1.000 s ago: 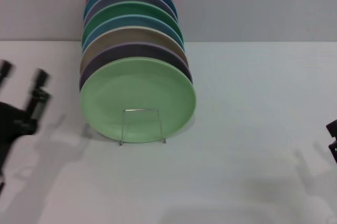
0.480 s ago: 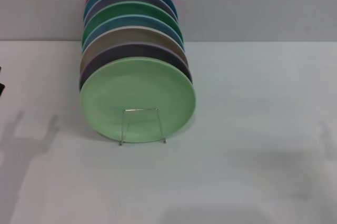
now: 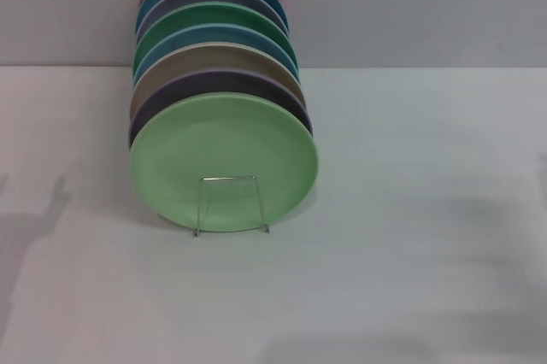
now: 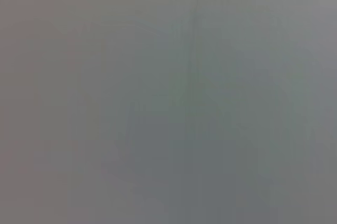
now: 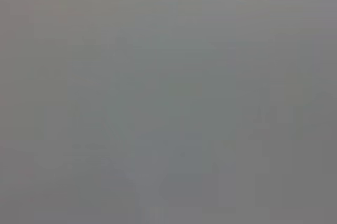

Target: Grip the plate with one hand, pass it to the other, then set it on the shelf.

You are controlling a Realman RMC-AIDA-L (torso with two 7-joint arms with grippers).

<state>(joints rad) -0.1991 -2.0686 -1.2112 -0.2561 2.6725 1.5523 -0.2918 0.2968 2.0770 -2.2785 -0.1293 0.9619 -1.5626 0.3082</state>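
The plate (image 3: 224, 163) stands upright at centre-left of the frame, foremost in the rack (image 3: 229, 203), with neither gripper in view, so their state and nearer arm cannot be judged.

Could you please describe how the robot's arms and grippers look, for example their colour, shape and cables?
That cannot be described from these pictures, because neither arm nor its gripper is in view. The head view shows only the light green plate and other coloured plates behind it in the wire rack on the white table, with a faint shadow on the robot's left. Both wrist views show plain grey.
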